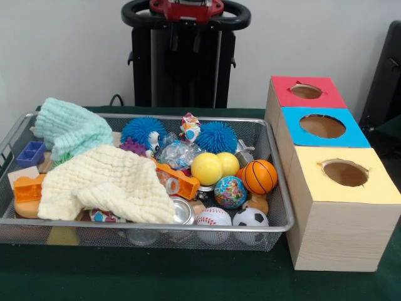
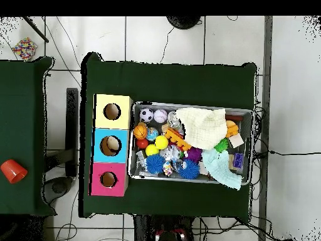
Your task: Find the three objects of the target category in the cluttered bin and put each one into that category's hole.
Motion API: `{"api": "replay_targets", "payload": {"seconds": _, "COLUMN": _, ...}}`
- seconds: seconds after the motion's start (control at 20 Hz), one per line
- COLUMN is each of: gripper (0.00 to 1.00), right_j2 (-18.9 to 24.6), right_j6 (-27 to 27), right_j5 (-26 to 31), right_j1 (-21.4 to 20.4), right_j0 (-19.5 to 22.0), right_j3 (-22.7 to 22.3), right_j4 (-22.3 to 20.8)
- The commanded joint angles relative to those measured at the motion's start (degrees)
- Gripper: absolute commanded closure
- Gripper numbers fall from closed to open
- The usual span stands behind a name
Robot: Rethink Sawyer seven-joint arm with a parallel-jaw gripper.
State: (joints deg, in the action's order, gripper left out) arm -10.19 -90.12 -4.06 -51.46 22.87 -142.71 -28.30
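A wire mesh bin (image 1: 281, 188) (image 2: 188, 104) holds mixed toys. Among them are a soccer ball (image 1: 250, 217) (image 2: 146, 115), a baseball (image 1: 213, 217) (image 2: 160, 115), a small basketball (image 1: 260, 176) (image 2: 140, 131), a globe ball (image 1: 230, 191), two yellow balls (image 1: 207, 168) (image 2: 162, 142) and two blue spiky balls (image 1: 216, 137). A cream cloth (image 1: 109, 182) (image 2: 200, 127) and a mint cloth (image 1: 69, 127) (image 2: 221, 168) cover part of the pile. Beside the bin stand three boxes with round holes: yellow (image 1: 344, 172) (image 2: 112, 112), blue (image 1: 322, 126) (image 2: 110, 145) and red (image 1: 306, 91) (image 2: 108, 179). Both views show the gripper.
Orange plastic pieces (image 1: 28, 188), a blue block (image 1: 31, 152) and a metal can (image 1: 183, 210) also lie in the bin. The green table (image 1: 188, 276) shows in front of it. A red cup (image 2: 12, 170) stands on a separate green table to the side.
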Motion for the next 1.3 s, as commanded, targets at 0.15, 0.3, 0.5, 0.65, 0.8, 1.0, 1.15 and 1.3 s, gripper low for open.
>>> {"api": "replay_targets", "payload": {"seconds": 0.15, "gripper": 0.0, "right_j2": 1.9, "right_j6": -14.1, "right_j5": -12.9, "right_j1": 13.4, "right_j0": -2.4, "right_j3": 3.0, "right_j4": 1.9}}
{"api": "replay_targets", "payload": {"seconds": 0.3, "gripper": 0.0, "right_j2": 1.0, "right_j6": -14.2, "right_j5": -14.3, "right_j1": 14.2, "right_j0": -3.2, "right_j3": 2.8, "right_j4": 2.4}}
{"api": "replay_targets", "payload": {"seconds": 0.5, "gripper": 0.0, "right_j2": 0.6, "right_j6": -14.2, "right_j5": -17.8, "right_j1": 18.1, "right_j0": -4.3, "right_j3": 4.2, "right_j4": 3.3}}
{"api": "replay_targets", "payload": {"seconds": 0.65, "gripper": 0.0, "right_j2": 0.4, "right_j6": -14.7, "right_j5": -22.1, "right_j1": 21.6, "right_j0": -5.0, "right_j3": 5.7, "right_j4": 3.8}}
{"api": "replay_targets", "payload": {"seconds": 0.8, "gripper": 0.0, "right_j2": 1.0, "right_j6": -14.7, "right_j5": -24.1, "right_j1": 24.0, "right_j0": -4.1, "right_j3": 6.7, "right_j4": 3.7}}
{"api": "replay_targets", "payload": {"seconds": 1.0, "gripper": 0.0, "right_j2": 1.2, "right_j6": -14.3, "right_j5": -26.2, "right_j1": 24.9, "right_j0": -3.6, "right_j3": 7.3, "right_j4": 3.8}}
{"api": "replay_targets", "payload": {"seconds": 1.15, "gripper": 0.0, "right_j2": 1.4, "right_j6": -13.6, "right_j5": -27.1, "right_j1": 24.9, "right_j0": -3.2, "right_j3": 7.9, "right_j4": 3.6}}
{"api": "replay_targets", "payload": {"seconds": 1.3, "gripper": 0.0, "right_j2": 1.4, "right_j6": -13.0, "right_j5": -28.9, "right_j1": 25.5, "right_j0": -2.3, "right_j3": 8.8, "right_j4": 2.6}}
